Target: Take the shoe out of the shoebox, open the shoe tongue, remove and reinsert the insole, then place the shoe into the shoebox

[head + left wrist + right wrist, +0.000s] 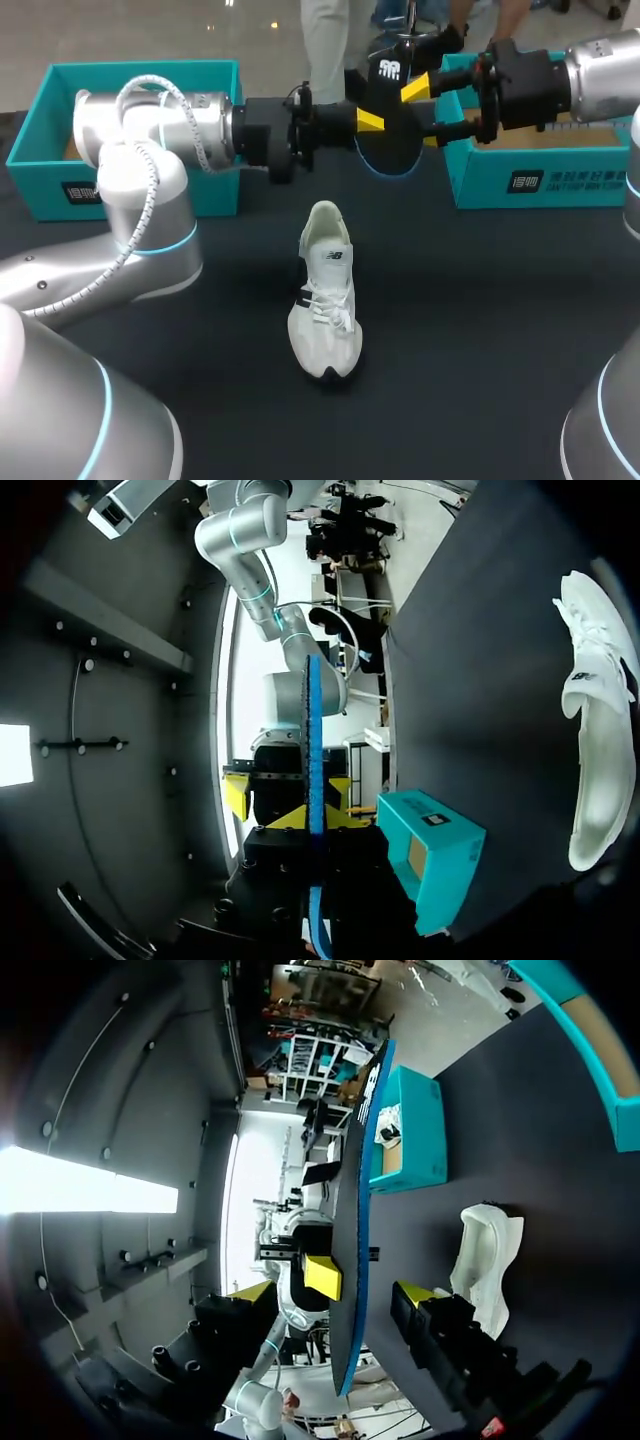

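A black insole (390,110) with a blue edge hangs in the air over the far middle of the table. My left gripper (368,121) is shut on its near end; in the left wrist view the insole (313,730) runs edge-on out from between the left gripper (313,822). My right gripper (423,114) is open, one yellow tip on each side of the insole (355,1210), as the right wrist view shows around the right gripper (332,1293). The white shoe (325,295) lies upright on the dark table below, also visible as the shoe (595,740) and the shoe (485,1260).
A teal shoebox (140,130) stands at the back left behind my left arm. A second teal box (540,175) stands at the back right under my right arm. The dark tabletop (470,330) surrounds the shoe.
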